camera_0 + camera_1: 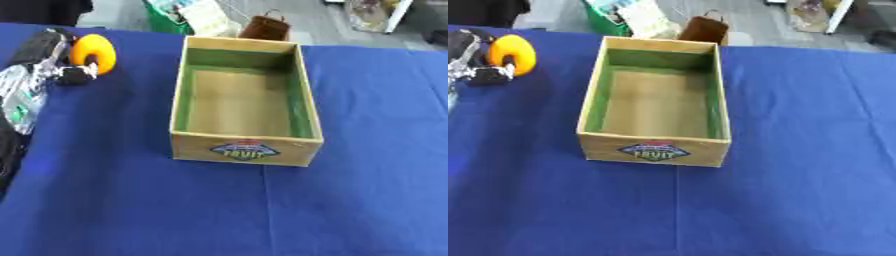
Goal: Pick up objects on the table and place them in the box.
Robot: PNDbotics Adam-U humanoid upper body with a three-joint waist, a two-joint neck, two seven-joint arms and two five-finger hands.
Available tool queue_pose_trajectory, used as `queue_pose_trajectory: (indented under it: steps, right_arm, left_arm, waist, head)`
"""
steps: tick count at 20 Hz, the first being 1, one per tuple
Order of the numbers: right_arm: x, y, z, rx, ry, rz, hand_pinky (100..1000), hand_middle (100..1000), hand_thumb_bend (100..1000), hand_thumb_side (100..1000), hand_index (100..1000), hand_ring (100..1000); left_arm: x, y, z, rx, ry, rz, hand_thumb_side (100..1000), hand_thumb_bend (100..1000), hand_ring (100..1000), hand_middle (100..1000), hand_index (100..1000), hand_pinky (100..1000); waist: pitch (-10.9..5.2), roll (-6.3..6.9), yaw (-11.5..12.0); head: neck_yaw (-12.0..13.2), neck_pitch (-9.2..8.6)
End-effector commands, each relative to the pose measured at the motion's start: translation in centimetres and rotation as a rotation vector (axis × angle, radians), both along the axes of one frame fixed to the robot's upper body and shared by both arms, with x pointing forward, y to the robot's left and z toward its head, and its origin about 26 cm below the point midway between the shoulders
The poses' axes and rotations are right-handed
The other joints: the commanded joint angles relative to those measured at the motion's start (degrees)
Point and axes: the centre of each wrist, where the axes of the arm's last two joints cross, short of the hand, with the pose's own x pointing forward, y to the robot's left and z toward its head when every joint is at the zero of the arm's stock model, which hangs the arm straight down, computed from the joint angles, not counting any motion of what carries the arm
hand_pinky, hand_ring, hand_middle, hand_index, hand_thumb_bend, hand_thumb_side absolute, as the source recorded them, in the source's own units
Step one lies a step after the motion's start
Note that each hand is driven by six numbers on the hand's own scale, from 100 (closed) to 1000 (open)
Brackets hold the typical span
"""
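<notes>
A blue tablecloth (131, 210) covered the table. On it, just past the middle, stood a wooden box (245, 150) with green inner walls and a label on its near side; nothing lay inside. Farther back at the left edge, the left hand (48, 62) held an orange ring-shaped object (94, 54) with its fingers (77, 75) curled round it, well apart from the box. The right hand showed in neither view.

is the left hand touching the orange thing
Touching: in the left eye view the left hand has dark fingers against the orange round object, no gap visible.
</notes>
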Motion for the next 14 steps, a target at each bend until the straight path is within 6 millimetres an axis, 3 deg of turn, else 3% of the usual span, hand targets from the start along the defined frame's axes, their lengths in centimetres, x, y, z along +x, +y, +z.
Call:
queue_pose_trajectory:
  steps: [1,10,14]
  right_arm:
    - [-0.4,-0.2,0.7,-0.003,-0.022,-0.003,810,746,100,1000,834,791]
    - [-0.5,-0.4,0.5,0.007,-0.009,0.004,810,747,100,1000,834,790]
    - [-0.5,-0.6,0.4,0.014,-0.005,0.005,809,747,100,1000,833,789]
  left_arm:
    - [-0.4,0.1,2.1,0.015,-0.072,0.001,383,100,510,672,689,486]
    - [-1.0,-1.0,3.9,0.072,-0.149,-0.034,412,100,497,648,694,479]
    - [-1.5,-2.5,5.0,0.089,-0.194,-0.104,413,100,495,639,686,477]
  waist:
    - [-2.31,0.45,-0.1]
    - [-4.62,1.29,-0.4]
    - [-5.75,1.69,-0.6]
  head:
    - [-0.7,1.08]
    - [-1.2,2.95]
    - [-1.5,3.59]
